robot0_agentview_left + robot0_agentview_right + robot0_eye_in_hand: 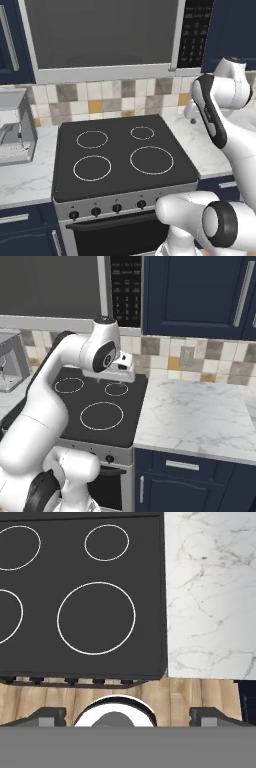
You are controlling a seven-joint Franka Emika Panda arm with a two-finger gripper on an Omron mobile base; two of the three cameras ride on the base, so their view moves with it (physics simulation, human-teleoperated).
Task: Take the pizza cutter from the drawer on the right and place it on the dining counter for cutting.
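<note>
The drawer (182, 465) sits shut below the front edge of the marble worktop (200, 416), right of the stove (100, 411); the pizza cutter is presumably inside. The hand (119, 370) hovers over the stove, fingers apart and empty. Risk: approaching low could strike the worktop edge.

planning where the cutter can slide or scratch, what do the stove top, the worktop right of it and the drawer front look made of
Stove top: looks like smooth black glass, flat with painted white rings.
Worktop: white grey-veined marble look, polished; could be laminate.
Drawer front: navy painted panel, probably wood, with a silver metal-looking bar handle.
</note>
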